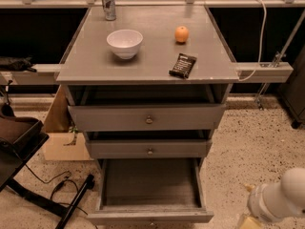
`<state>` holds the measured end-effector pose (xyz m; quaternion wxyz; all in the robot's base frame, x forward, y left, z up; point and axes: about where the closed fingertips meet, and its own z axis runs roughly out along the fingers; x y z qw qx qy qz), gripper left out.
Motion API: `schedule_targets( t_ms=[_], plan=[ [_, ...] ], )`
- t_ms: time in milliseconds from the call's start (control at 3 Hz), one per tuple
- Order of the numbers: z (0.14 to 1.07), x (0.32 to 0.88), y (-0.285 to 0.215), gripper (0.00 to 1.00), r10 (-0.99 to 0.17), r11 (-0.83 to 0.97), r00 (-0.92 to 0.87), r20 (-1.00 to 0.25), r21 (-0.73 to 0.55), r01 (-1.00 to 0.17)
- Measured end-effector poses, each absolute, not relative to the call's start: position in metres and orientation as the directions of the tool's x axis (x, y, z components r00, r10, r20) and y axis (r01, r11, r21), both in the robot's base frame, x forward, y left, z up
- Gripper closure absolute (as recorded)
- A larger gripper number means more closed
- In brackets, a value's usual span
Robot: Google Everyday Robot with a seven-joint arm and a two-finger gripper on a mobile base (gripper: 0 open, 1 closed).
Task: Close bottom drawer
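Bottom drawer (pixel 150 187), a shallow grey wooden box with a slim front panel, stands pulled far out at the foot of the smooth grey cabinet (pixel 147 56), while the gripper (pixel 249 220), a pale tip low to the cabinet's right, is spread wide open.

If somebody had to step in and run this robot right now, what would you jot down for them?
Gripper: low at the bottom right edge of the view, right of the cabinet, apart from the drawer.
Bottom drawer: pulled far out, its inside looks empty.
Done: nothing towards closing it shows yet.
Left: bring the gripper to the drawer's front panel and push it fully in.
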<state>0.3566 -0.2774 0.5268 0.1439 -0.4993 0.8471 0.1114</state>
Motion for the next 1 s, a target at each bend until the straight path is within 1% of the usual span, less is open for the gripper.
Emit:
schedule_targets(
  t_ms=[333,667,1000],
  plan=[
    [0.452,0.370,-0.259,0.16,-0.795,0.456,-0.419,-0.438,0.023,-0.890],
    [0.380,0.388,-0.246,0.39,-0.775,0.454,-0.405,-0.485,0.019,-0.891],
    [0.309,0.396,-0.236,0.62,-0.748,0.460,-0.438,-0.499,0.087,-0.884]
  ],
)
